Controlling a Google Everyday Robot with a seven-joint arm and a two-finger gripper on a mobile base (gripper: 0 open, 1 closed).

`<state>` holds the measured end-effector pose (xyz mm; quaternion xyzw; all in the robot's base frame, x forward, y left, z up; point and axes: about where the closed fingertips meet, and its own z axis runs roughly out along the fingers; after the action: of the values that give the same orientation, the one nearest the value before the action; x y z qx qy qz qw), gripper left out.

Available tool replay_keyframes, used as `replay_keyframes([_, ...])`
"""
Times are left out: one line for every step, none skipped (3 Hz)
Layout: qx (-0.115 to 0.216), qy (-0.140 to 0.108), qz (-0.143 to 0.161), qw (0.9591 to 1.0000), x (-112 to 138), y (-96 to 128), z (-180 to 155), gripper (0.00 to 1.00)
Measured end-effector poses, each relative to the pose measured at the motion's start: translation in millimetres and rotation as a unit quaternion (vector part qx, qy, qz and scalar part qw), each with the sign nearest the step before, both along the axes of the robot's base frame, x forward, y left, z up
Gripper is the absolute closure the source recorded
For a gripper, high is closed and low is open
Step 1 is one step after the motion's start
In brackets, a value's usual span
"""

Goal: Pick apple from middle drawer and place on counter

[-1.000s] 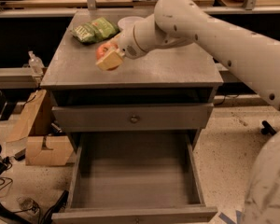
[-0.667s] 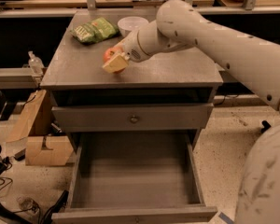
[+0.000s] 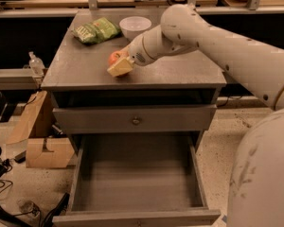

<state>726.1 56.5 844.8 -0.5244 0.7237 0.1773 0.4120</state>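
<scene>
The apple (image 3: 114, 56), red-orange, is low over the counter (image 3: 180, 72) near its middle left; I cannot tell whether it touches the top. My gripper (image 3: 118, 61) reaches in from the right, opening at the apple, with a cream fingertip (image 3: 120, 67) in front of it. The middle drawer (image 3: 137, 183) is pulled out at the bottom of the cabinet, its bare floor showing.
A white bowl (image 3: 135, 26) and a green snack bag (image 3: 95, 30) lie at the back of the counter. A closed drawer front with a knob (image 3: 136, 121) sits above the open drawer. Cardboard boxes (image 3: 42, 148) stand on the floor at left. My white body (image 3: 265, 174) fills the lower right.
The gripper with the apple has shifted a little to the right and slightly lower over the counter. The drawer has not moved.
</scene>
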Motion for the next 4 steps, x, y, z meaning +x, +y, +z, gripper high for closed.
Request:
replay_keyframes([0.0,0.0,0.0,1.0,0.0,0.0,1.1,0.52])
replay_keyframes([0.0,0.001,0.002,1.0,-0.5,2.3,-0.1,0.29])
replay_keyframes([0.0,0.002,0.004,1.0,-1.0,4.6,-1.3,0.06])
replay_keyframes([0.0,0.003,0.005,1.0,-1.3,5.9,-2.0,0.0])
